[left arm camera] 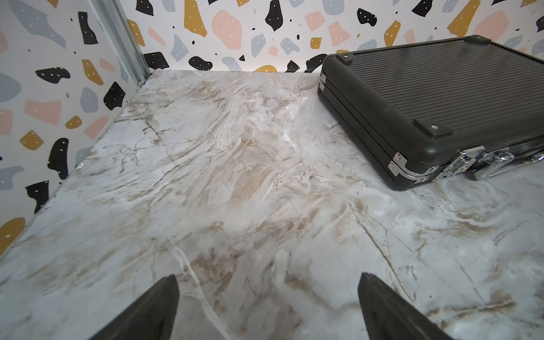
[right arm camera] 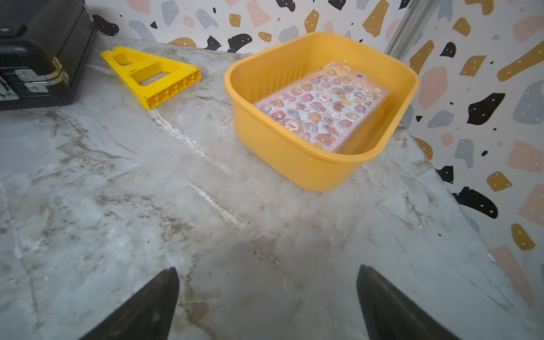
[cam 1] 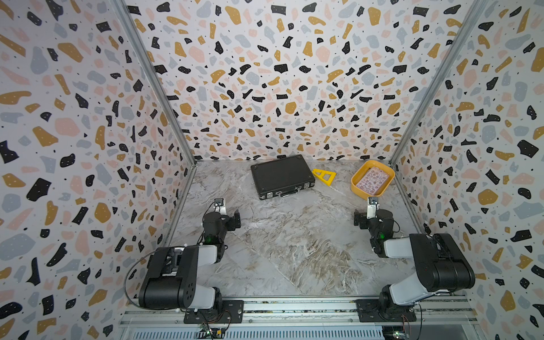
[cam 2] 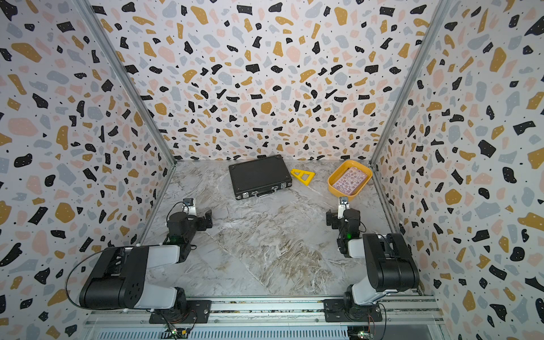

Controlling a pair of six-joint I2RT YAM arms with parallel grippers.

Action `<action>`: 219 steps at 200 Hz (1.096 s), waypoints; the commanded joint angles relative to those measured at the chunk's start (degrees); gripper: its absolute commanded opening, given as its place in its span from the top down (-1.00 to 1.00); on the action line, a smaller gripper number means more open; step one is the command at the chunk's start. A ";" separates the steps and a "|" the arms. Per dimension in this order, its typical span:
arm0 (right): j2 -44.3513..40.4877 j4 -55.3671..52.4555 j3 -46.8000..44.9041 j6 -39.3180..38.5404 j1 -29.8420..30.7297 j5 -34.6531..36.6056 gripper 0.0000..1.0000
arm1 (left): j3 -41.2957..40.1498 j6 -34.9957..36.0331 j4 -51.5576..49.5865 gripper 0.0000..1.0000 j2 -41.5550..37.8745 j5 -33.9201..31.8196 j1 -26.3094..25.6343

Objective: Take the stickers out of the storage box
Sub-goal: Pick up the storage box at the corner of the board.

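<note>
While briefcase [cam 1: 281,175] sits shut, storage box [right arm camera: 294,164] holds stickers [right arm camera: 321,106], face up.

The storage box [right arm camera: 294,164], a yellow-orange plastic tub with rounded corners and no lid, is sitting upright in the far right corner of the table [right arm camera: 147,206], standing at a slant to the table's edges in both top views [cam 1: 365,192] [cam 2: 341,192]. The stickers [right arm camera: 321,106] are lying inside it along its length, covering most of its floor, the top sheet showing a glossy pink face with rows of small cartoon figures
</note>
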 commanded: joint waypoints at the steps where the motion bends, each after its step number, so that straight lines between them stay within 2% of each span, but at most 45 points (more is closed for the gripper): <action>1: -1.45 -0.74 0.18 0.07 0.27 -0.49 -0.99 | 1.14 0.38 1.49 -0.98 -0.01 0.72 0.39; 47: -1.74 0.12 -0.31 0.00 0.26 -0.53 -0.99 | 1.07 0.22 1.83 -0.98 -0.17 0.80 0.39; 60: -4.59 -0.18 -1.16 -0.38 0.39 -0.98 -0.99 | 0.83 -1.87 2.27 -0.98 -1.62 -4.17 0.43; 74: -10.79 -6.50 -0.61 -0.27 0.41 -0.58 -0.99 | 2.56 -3.29 -7.98 -0.98 -8.97 -7.13 0.69; 94: -19.57 -13.53 1.23 0.33 0.42 -3.00 -0.99 | 7.42 -2.67 -17.38 -0.98 -14.29 -4.78 1.09; 108: -24.93 -15.07 2.03 4.19 0.40 -4.49 -0.99 | 10.32 -2.24 -20.91 -0.98 -18.73 -4.03 1.09; 123: -28.96 -23.55 5.46 9.94 0.44 -2.06 -0.99 | 14.34 -3.87 -23.98 -0.98 -22.61 -5.51 1.09; 132: -29.89 -29.62 8.32 14.04 0.44 0.74 -0.99 | 17.14 -5.98 -26.58 -0.98 -23.55 -7.31 1.09; 159: -29.93 -45.11 15.30 23.74 0.44 5.70 -0.99 | 27.90 -10.82 -42.79 -0.98 -24.62 -14.33 0.45; 164: -29.91 -47.26 16.14 25.52 0.30 6.04 -0.99 | 27.40 -11.41 -42.76 -0.98 -25.43 -16.39 -0.21; 173: -29.93 -48.26 16.40 27.76 0.28 5.08 -0.99 | 24.00 -16.60 -39.56 -0.98 -28.59 -18.15 -0.88; 195: -30.54 -47.67 14.54 32.11 -0.13 3.81 -0.99 | 11.18 -26.54 -28.93 -0.98 -35.61 -18.37 -0.93; 203: -30.63 -47.50 14.33 32.38 -0.13 4.21 -0.99 | 11.35 -28.86 -30.35 -0.98 -35.89 -18.00 -0.93; 219: -29.88 -51.24 16.15 32.98 -0.15 6.34 -0.99 | 17.54 -29.14 -36.65 -0.98 -33.01 -13.58 -1.37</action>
